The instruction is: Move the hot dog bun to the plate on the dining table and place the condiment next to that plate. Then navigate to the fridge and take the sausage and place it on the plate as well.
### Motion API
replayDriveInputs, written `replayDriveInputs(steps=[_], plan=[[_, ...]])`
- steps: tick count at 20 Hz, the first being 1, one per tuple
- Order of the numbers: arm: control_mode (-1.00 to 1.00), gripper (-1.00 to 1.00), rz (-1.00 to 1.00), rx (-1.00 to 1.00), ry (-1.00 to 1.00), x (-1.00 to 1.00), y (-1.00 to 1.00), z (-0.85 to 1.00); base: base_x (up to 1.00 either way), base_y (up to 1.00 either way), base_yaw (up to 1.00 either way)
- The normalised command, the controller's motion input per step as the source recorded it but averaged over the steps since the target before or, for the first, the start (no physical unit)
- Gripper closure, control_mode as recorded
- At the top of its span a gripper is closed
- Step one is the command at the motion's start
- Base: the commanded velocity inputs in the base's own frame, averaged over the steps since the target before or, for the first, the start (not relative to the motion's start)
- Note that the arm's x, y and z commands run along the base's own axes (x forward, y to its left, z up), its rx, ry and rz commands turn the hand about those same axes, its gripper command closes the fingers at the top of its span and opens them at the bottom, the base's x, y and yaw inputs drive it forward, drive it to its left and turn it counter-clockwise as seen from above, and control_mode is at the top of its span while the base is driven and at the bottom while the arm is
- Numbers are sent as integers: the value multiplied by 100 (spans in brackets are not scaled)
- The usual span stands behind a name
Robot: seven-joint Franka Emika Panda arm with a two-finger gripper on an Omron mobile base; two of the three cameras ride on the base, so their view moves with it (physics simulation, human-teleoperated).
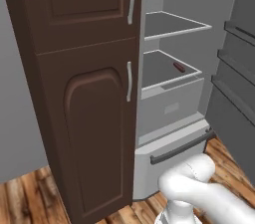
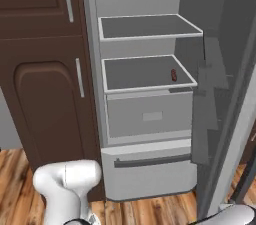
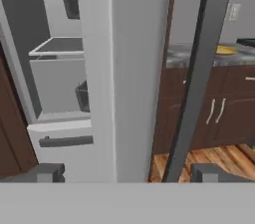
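Note:
A small dark red sausage [image 1: 179, 67] [image 2: 173, 75] lies near the right front corner of the lower shelf [image 2: 145, 73] in the open fridge [image 1: 172, 108] [image 2: 149, 115]. In the hand view my gripper [image 3: 128, 173] is open, with its two dark fingertips [image 3: 47, 172] wide apart and nothing between them. It faces the white edge of the fridge door [image 3: 119, 68], with the shelves off to the left. The hot dog bun, plate, condiment and dining table are out of view.
A tall brown cabinet [image 1: 84, 93] [image 2: 40, 94] stands left of the fridge. The open grey door [image 1: 239, 93] [image 2: 225, 119] is on the right. A freezer drawer [image 2: 150, 169] sits below the shelves. Beyond the door are a counter [image 3: 199, 57] with a yellow item [image 3: 225, 50] and wood floor [image 1: 30, 193].

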Motion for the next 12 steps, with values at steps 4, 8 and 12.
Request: replayDriveInputs(steps=[4,8,12], plan=[[-100,-100,-22,-23,-27,-33,100,73,0,0,0],[-100,-100,-8,-32,-21,0,100,100,0,0,0],[-100,-100,-6,-37,-10,0,100,100,0,0,0]])
